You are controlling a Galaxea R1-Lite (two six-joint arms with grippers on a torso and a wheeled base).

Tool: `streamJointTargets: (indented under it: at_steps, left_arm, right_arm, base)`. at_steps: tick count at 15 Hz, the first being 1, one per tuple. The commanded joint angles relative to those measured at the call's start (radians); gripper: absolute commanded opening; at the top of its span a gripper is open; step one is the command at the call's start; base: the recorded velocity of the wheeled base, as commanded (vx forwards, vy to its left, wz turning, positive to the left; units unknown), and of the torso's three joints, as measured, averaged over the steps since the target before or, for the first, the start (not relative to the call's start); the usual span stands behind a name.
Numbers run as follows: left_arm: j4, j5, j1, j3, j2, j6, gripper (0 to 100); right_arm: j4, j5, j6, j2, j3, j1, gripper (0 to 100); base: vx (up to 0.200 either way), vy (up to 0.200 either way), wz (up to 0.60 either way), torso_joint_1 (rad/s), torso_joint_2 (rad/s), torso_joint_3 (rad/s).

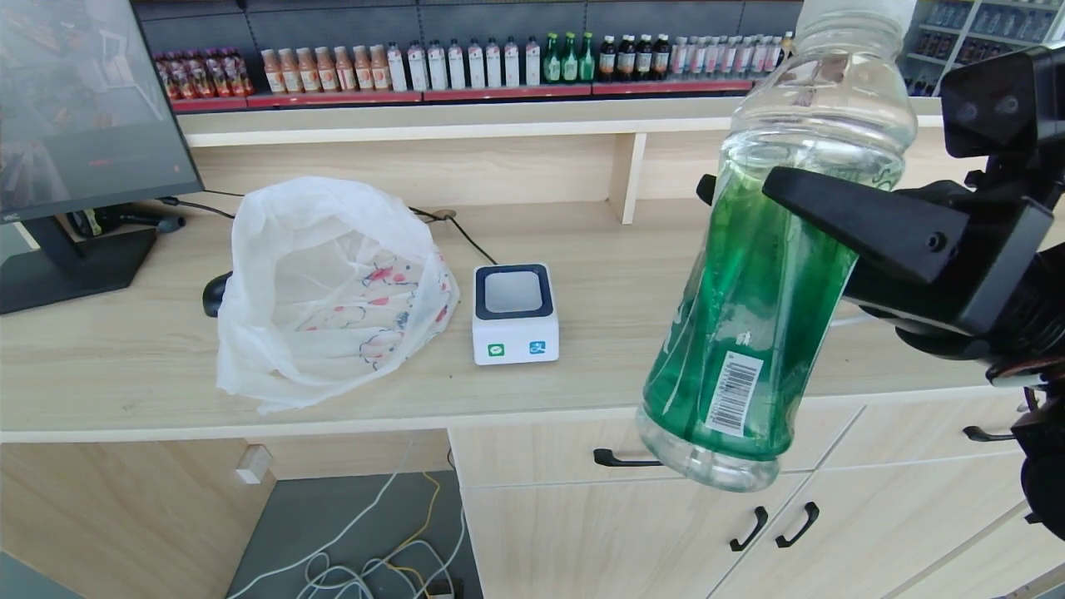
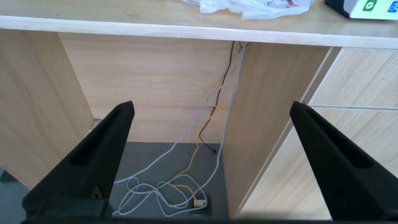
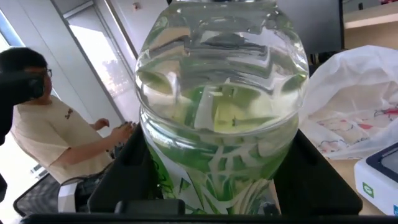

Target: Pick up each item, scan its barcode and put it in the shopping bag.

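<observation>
My right gripper (image 1: 799, 216) is shut on a clear plastic bottle (image 1: 749, 333) with a green label, held high and tilted at the right, close to the head camera. Its barcode (image 1: 732, 391) faces the head camera, near the bottle's lower end. The same bottle (image 3: 217, 130) looms shoulder-first in the right wrist view. A white scanner box (image 1: 514, 314) sits on the wooden counter (image 1: 108, 358), and the white shopping bag (image 1: 324, 287) stands open to its left. My left gripper (image 2: 211, 155) is open in front of the counter, its camera showing cables on the floor below.
A monitor (image 1: 83, 100) on a stand occupies the counter's left end, with a dark mouse (image 1: 215, 293) beside the bag. A shelf of bottles (image 1: 466, 62) runs along the back. Drawers and cupboard doors (image 1: 749, 507) lie below the counter.
</observation>
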Motion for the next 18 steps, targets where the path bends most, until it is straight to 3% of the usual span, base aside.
streamJointTargets:
  at_steps: [1, 7, 11, 14, 18]
  left_arm:
    - [0.000, 0.002, 0.000, 0.000, 0.000, 0.000, 100]
    - [0.000, 0.002, 0.000, 0.000, 0.000, 0.000, 100]
    - [0.000, 0.002, 0.000, 0.000, 0.000, 0.000, 100]
    - [0.000, 0.002, 0.000, 0.000, 0.000, 0.000, 100]
    - [0.000, 0.000, 0.000, 0.000, 0.000, 0.000, 100]
  right_arm:
    - [-0.001, 0.000, -0.072, -0.001, 0.045, -0.038, 0]
    - [0.001, -0.030, -0.384, -0.024, 0.241, -0.088, 0]
    - [0.001, -0.193, -0.519, -0.041, 0.316, -0.087, 0]
    - [0.003, -0.362, -0.661, -0.102, 0.451, -0.081, 0]
    - [0.007, -0.684, -0.786, -0.131, 0.494, -0.084, 0]
  base:
    - [0.000, 0.000, 0.00, 0.000, 0.00, 0.000]
    - [0.000, 0.000, 0.00, 0.000, 0.00, 0.000]
    - [0.000, 0.000, 0.00, 0.000, 0.00, 0.000]
    - [0.000, 0.000, 0.00, 0.000, 0.00, 0.000]
    - [0.000, 0.000, 0.00, 0.000, 0.00, 0.000]
